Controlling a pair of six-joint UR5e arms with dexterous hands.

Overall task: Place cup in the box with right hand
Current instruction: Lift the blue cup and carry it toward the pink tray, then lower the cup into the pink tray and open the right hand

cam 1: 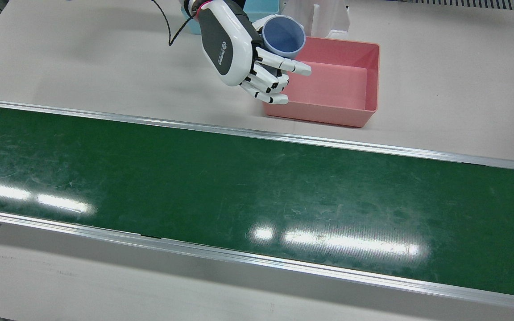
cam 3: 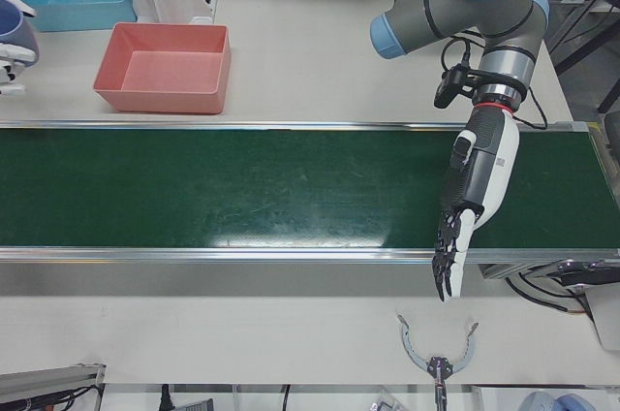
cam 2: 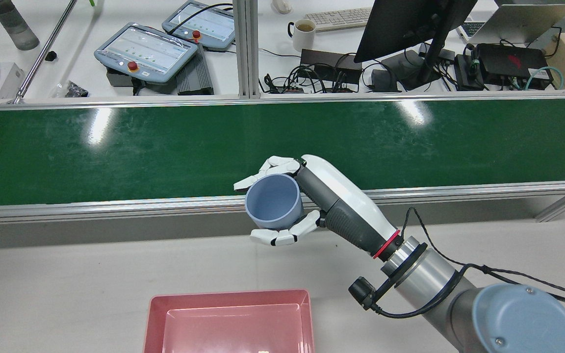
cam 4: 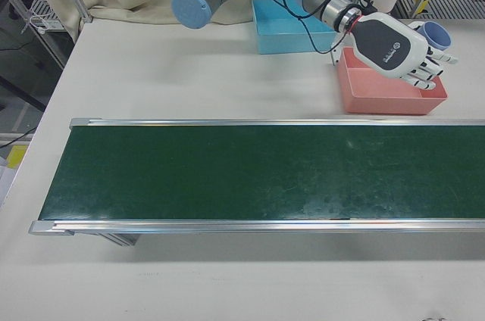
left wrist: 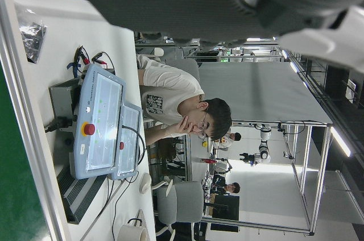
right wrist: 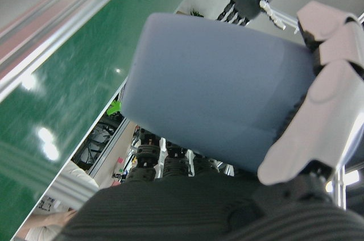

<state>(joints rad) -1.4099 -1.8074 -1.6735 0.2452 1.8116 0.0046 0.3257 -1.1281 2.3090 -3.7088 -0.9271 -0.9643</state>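
Clearly the carry step is under way: past the green belt, the pink box sits empty, and the right hand grasps the blue cup (mouth up) in the air, near the box's edge. Next it must move over the box and lower.
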